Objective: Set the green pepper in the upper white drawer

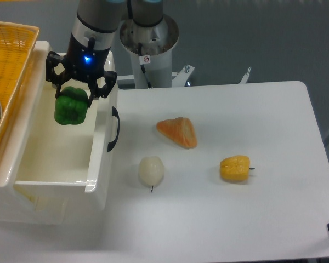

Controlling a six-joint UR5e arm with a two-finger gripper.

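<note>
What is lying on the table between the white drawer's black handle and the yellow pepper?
In the fixed camera view, a white onion-like bulb lies between the black handle and the yellow pepper. An orange wedge-shaped piece lies slightly farther back.

The green pepper [71, 107] has a smooth, slightly glossy skin that looks like moulded plastic. The drawer [66, 164] on the left is cream-white plastic with a soft sheen on its rim, and its handle [114, 129] is black and smooth. The basket [8, 71] at the far left is yellow woven wicker, rough and ribbed. The gripper [74, 90] looks like matt black plastic or metal. The table [252, 219] top is white, smooth and matt. The yellow pepper [234, 167] has a waxy plastic shine. The white bulb [151, 170] looks smooth and dull; the orange wedge [178, 132] appears finely textured.
</note>
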